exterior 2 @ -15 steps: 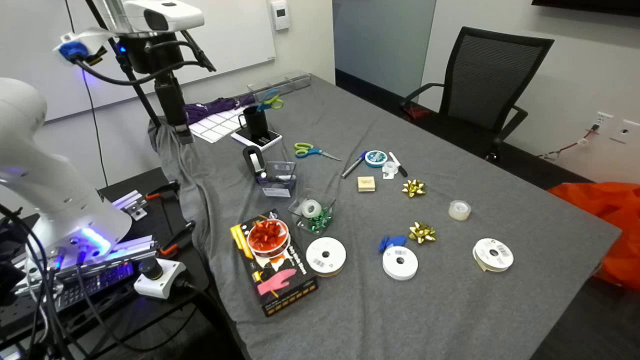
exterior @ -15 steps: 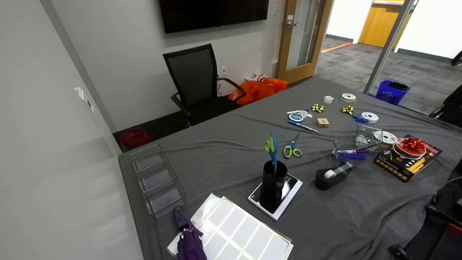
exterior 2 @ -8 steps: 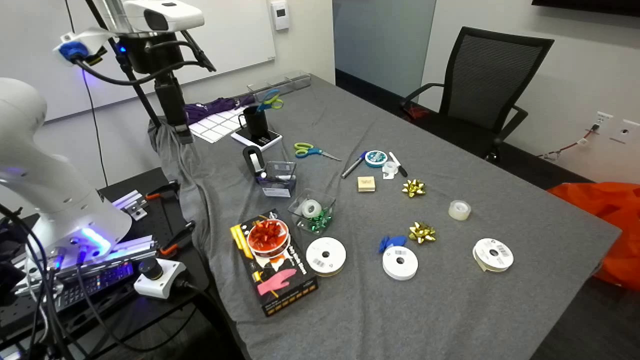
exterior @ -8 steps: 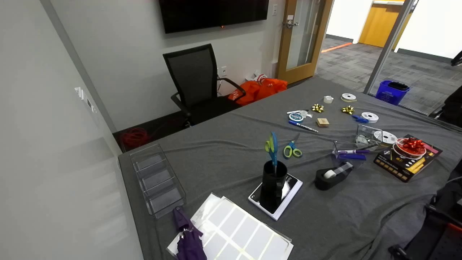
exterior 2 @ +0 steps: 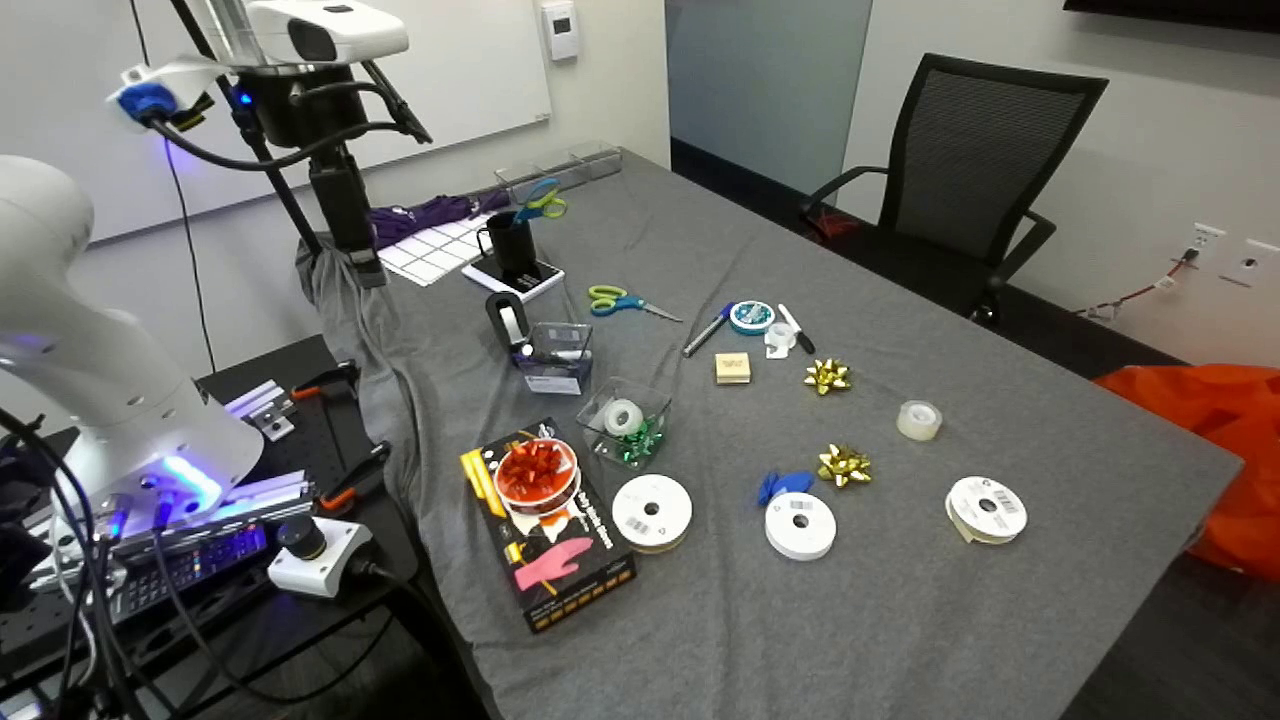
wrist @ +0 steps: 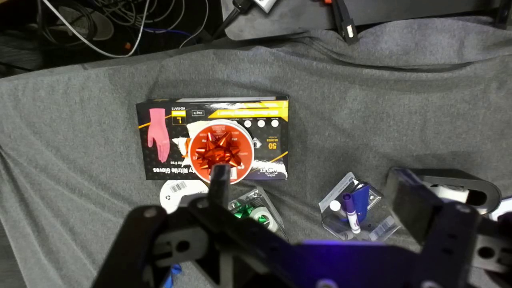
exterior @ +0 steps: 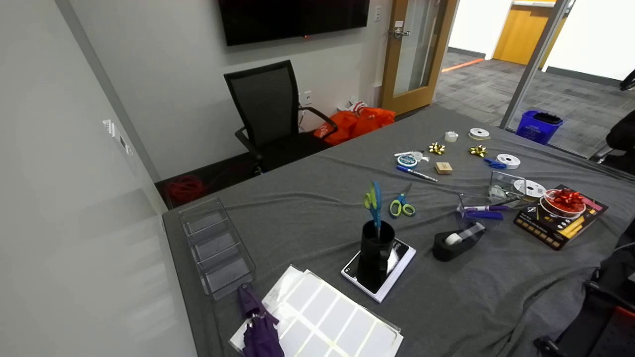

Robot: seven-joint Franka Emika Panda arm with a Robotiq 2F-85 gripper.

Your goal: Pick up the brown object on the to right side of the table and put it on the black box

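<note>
The brown object is a small light-brown wooden block, lying on the grey cloth in both exterior views [exterior: 443, 168] [exterior 2: 732, 368]. It is out of the wrist view. The black box is a flat glove box, in both exterior views [exterior: 540, 229] [exterior 2: 590, 580] and the wrist view [wrist: 268, 150]. A red ribbon spool with a red bow [wrist: 218, 152] sits on it. My gripper [exterior 2: 368, 270] hangs high above the table near the black box. In the wrist view the gripper [wrist: 314, 180] has its fingers wide apart with nothing between them.
Clear bins with markers [exterior 2: 556, 370] and with tape and a green bow [exterior 2: 625, 425] stand near the black box. A tape dispenser [exterior: 456, 240], black mug [exterior: 377, 248], scissors [exterior 2: 625, 300], pen [exterior 2: 708, 330], gold bows [exterior 2: 827, 376] and ribbon spools [exterior 2: 800, 525] are spread around.
The arm, the gripper and the table objects have not moved. A dark shape at the far right edge of an exterior view has shifted slightly, showing a metal chair leg.
</note>
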